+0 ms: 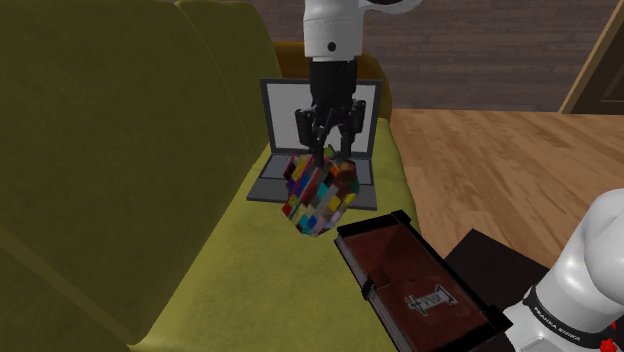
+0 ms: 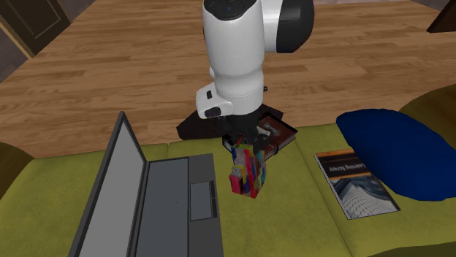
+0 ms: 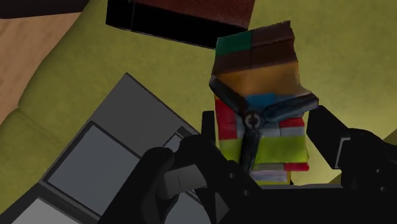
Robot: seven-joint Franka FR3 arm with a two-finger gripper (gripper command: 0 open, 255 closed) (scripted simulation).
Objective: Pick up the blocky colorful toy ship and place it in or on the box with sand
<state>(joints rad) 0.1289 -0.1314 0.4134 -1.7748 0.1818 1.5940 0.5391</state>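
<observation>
I've got the gripper (image 1: 326, 148) clamped on the blocky multicoloured toy ship (image 1: 320, 195), just beside the open laptop (image 1: 285, 115); the dark brown box (image 1: 410, 270) lies near that laptop.

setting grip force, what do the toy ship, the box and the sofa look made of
Toy ship: likely hard plastic bricks, small flat blocks in many bright colours, matte.
Box: rigid black walls, material unclear; mottled reddish-brown fill that could be sand.
Sofa: olive, matte, rounded cushions, probably fabric.
</observation>
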